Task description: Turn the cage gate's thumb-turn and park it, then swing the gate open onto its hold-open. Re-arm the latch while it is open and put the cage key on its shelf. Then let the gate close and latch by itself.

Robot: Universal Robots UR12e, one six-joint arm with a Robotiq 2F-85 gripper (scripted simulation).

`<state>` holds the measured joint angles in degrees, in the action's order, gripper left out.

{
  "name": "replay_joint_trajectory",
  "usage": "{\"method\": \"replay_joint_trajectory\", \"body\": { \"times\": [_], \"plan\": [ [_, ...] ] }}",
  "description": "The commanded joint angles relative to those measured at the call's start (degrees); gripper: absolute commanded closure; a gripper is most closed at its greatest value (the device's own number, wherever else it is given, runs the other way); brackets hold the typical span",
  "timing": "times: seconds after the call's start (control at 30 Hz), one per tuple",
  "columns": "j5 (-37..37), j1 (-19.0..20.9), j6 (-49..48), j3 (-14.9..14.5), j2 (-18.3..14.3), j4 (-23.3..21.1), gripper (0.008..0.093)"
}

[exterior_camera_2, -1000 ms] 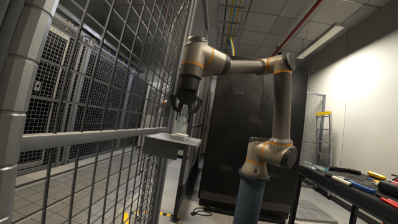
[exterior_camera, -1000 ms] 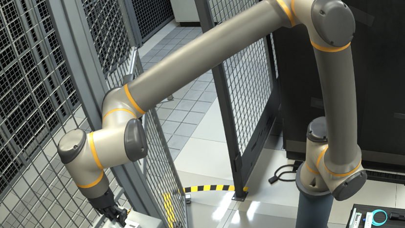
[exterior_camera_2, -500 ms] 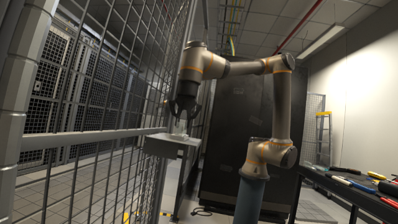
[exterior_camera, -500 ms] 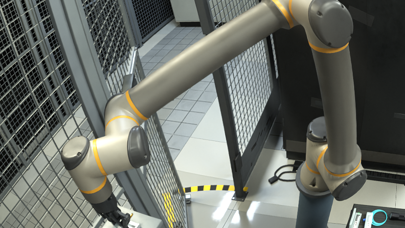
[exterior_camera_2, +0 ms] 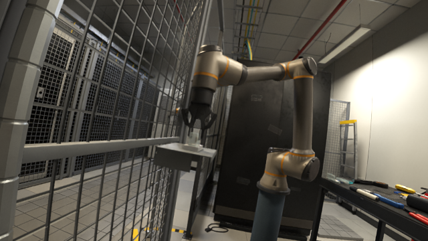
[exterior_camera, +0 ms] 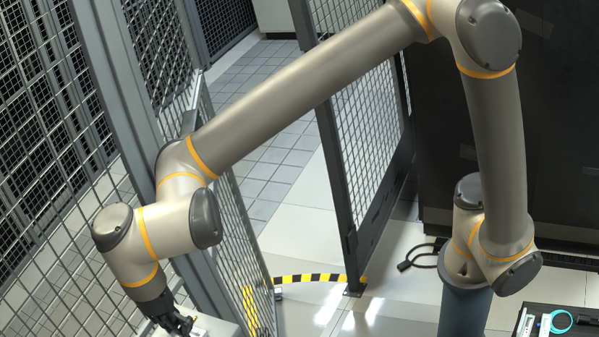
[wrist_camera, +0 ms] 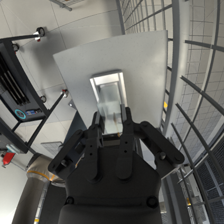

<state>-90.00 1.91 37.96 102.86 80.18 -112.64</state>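
Observation:
The cage key (wrist_camera: pixel 110 111) is a pale, partly see-through block, half hidden between the fingers of my gripper (wrist_camera: pixel 110 114), which are closed on its two sides. It stands in a light tray (wrist_camera: pixel 107 87) in the middle of the grey shelf (wrist_camera: pixel 116 76). The second side camera shows the key (exterior_camera_2: pixel 194 135) under the gripper (exterior_camera_2: pixel 198 126), down in the tray (exterior_camera_2: pixel 192 146) on the shelf (exterior_camera_2: pixel 182 154). The mesh gate (exterior_camera: pixel 234 201) stands swung open beside my arm.
The cage's mesh wall (wrist_camera: pixel 195 87) runs close along the shelf's far edge. A black server cabinet (exterior_camera_2: pixel 264 140) stands behind the arm's base. A workbench with tools (exterior_camera_2: pixel 384 197) is off to the right. Yellow-black floor tape (exterior_camera: pixel 310 278) marks the gate's swing.

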Motion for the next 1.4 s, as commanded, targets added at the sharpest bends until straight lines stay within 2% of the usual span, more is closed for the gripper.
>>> {"method": "replay_joint_trajectory", "body": {
  "times": [0.0, 0.27, 1.1, 1.37],
  "plan": [
    [0.0, 0.0, 0.0, -0.1, 0.0, 0.0, 0.0934],
    [0.0, 0.0, 0.0, 0.0, 0.0, 0.0, 0.0934],
    [0.0, 0.0, 0.0, 0.0, 0.0, 0.0, 0.0434],
    [0.0, 0.0, 0.0, 0.0, 0.0, 0.0, 0.0434]
  ]
}}
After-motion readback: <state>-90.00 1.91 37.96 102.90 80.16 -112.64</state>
